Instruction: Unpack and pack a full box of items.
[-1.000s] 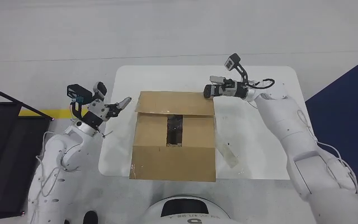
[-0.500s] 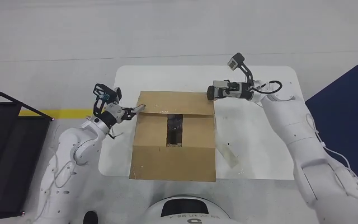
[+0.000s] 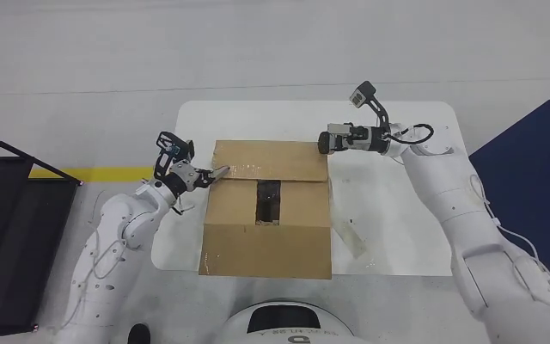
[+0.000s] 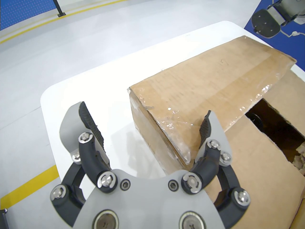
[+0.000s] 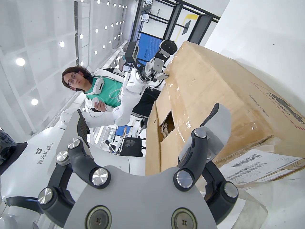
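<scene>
A brown cardboard box (image 3: pixel 266 232) sits mid-table, its taped top flaps parted over a dark gap (image 3: pixel 269 199). My left gripper (image 3: pixel 212 174) is open at the box's back-left corner. In the left wrist view that gripper (image 4: pixel 146 120) straddles the taped corner of the box (image 4: pixel 214 77), one fingertip (image 4: pixel 205 127) against the tape. My right gripper (image 3: pixel 320 140) is open just off the back-right corner. In the right wrist view the gripper (image 5: pixel 150 117) faces the box (image 5: pixel 209 91), with nothing between its fingers.
A clear strip of tape (image 3: pixel 352 234) lies on the white table (image 3: pixel 395 189) right of the box. A shipping label (image 5: pixel 257 165) is on the box's side. A black rack (image 3: pixel 21 215) stands off the table's left.
My left arm has swung right, bringing its open gripper from beside the table edge onto the box's back-left corner. The right gripper shifted slightly a second ago, then held still.
</scene>
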Robot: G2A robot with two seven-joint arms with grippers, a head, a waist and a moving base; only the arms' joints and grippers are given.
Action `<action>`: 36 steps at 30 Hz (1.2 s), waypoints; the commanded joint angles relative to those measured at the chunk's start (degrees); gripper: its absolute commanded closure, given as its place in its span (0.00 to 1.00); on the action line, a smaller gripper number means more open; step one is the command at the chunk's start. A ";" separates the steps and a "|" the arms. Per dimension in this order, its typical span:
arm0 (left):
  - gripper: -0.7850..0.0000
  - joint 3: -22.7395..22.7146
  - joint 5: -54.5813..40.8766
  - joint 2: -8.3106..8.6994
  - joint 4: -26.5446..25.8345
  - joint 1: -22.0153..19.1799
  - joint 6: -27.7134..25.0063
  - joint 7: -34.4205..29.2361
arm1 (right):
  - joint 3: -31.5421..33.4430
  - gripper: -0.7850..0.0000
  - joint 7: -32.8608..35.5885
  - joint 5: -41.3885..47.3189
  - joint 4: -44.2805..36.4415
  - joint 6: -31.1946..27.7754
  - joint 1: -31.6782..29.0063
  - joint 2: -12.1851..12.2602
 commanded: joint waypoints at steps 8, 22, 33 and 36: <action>0.00 1.61 0.40 -0.06 2.55 -0.89 0.06 0.23 | 0.00 0.00 0.00 0.00 0.00 0.00 0.00 0.00; 0.00 2.01 0.48 0.00 2.72 -1.62 -0.02 0.33 | 9.31 0.00 8.76 5.19 -9.80 8.77 -7.68 4.17; 0.00 2.01 0.48 0.00 2.72 -1.62 -0.02 0.33 | 9.31 0.00 8.76 5.19 -9.80 8.77 -7.68 4.17; 0.00 2.01 0.48 0.00 2.72 -1.62 -0.02 0.33 | 6.98 0.00 8.76 0.75 -13.19 10.91 -9.60 4.48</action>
